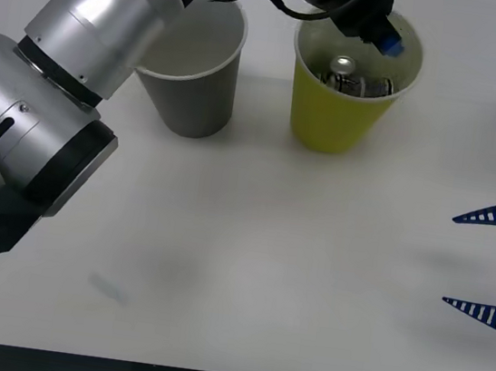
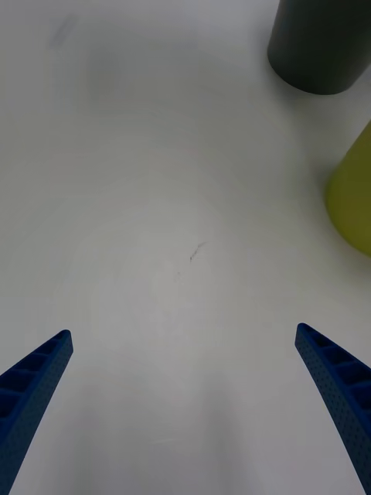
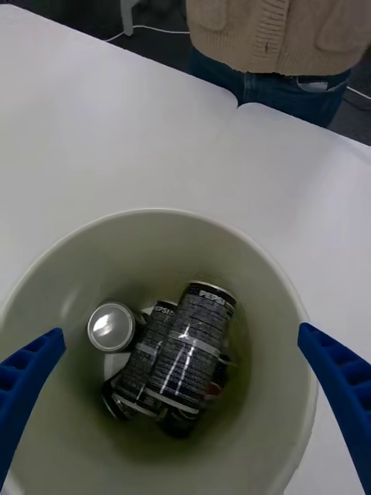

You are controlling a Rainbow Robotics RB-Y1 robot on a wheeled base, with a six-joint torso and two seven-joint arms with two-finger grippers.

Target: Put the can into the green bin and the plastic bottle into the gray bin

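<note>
Closest to my front camera is the left arm's silver shoulder and elbow, reaching across the table (image 1: 246,268) from the near left to the far middle. Its left gripper (image 3: 185,387) hangs right over the mouth of the green bin (image 1: 335,115), blue fingers (image 3: 340,379) spread wide apart with nothing between them. Looking down through that wrist camera I count cans inside the bin: one small can (image 3: 110,326) standing upright with its shiny silver top facing up, against the bin's wall, and beside it at least two black-sided Pepsi cans (image 3: 189,348) lying tilted and overlapping on the bottom; I cannot tell whether more sit beneath them. On the front camera the silver top (image 1: 342,66) shows just below the rim.

I see two bins in all. The gray bin (image 1: 193,78) stands upright just left of the green one, close but not touching, partly hidden by the left arm.

My right gripper (image 1: 494,264) waits low at the right edge, well apart from both bins, its two ribbed blue fingers (image 2: 35,379) held wide and gripping nothing.
</note>
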